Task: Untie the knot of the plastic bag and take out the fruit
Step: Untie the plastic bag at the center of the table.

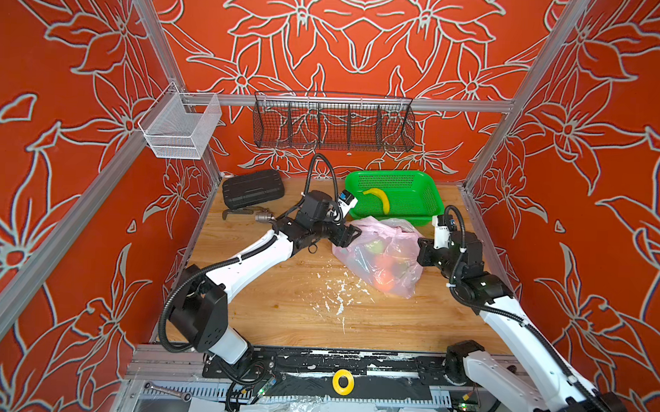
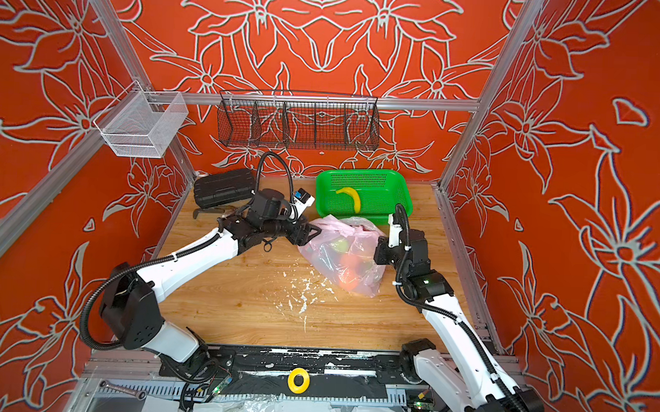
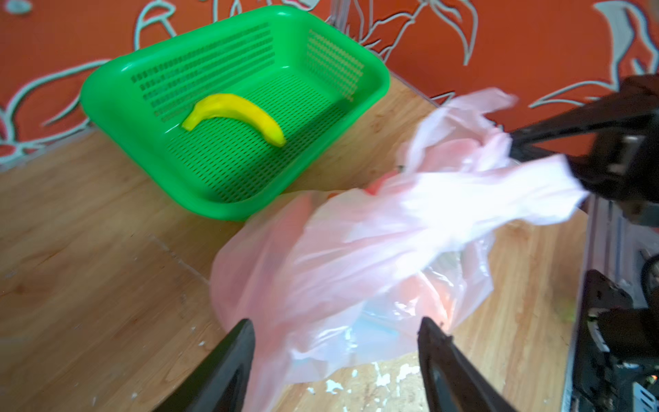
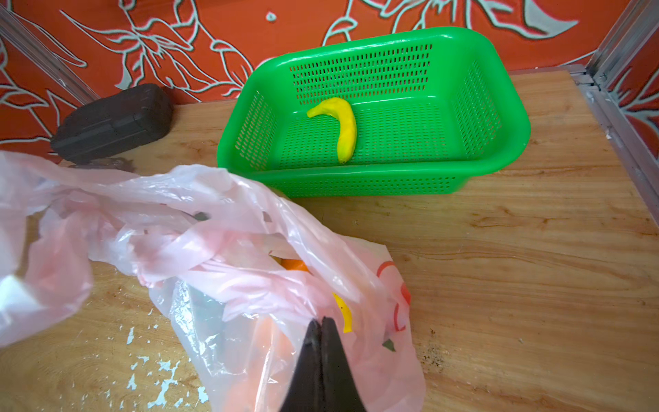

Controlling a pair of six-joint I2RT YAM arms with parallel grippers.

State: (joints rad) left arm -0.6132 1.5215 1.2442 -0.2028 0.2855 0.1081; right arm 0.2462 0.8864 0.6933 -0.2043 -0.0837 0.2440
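Nearest the camera in both top views, a yellow ring (image 1: 343, 382) lies on the black rail (image 1: 391, 362) at the bench front. A wrench (image 1: 167, 392) lies lower, toward the left arm's side. Past the rail, the wooden bench (image 1: 272, 310) carries white flakes (image 1: 336, 296) near its middle. The bag (image 1: 383, 254) lies slumped on the bench just beyond the flakes, toward the right arm's side. Fruit (image 1: 386, 280) shows through the film as orange and green shapes, all inside the bag. The left claw (image 1: 352, 234) is at the bag's left edge. The right claw (image 1: 419, 251) is against its right edge. A green basket (image 1: 430, 197) stands just behind the bag and holds one banana (image 1: 379, 199). A black case (image 1: 253, 189) lies at the back left.

Left wrist view: the left claw (image 3: 335, 321) stands wide. Its fingers (image 3: 231, 356) are well apart, with blurred bag (image 3: 356, 249) film lying loose between them, not pinched. The film stretches across to the right claw, which grips a bunch of it. The basket (image 3: 92, 107) with the banana (image 3: 235, 110) stands beyond the bag.

Right wrist view: the right claw (image 4: 321, 321) is fully closed, its fingers pressed together on a fold of the bag (image 4: 231, 249). An orange piece of fruit (image 4: 294, 265) shows through a gap in the folds. The basket (image 4: 374, 42) stands just behind the bag with the banana (image 4: 344, 125) inside. The case (image 4: 114, 121) lies against the back wall.
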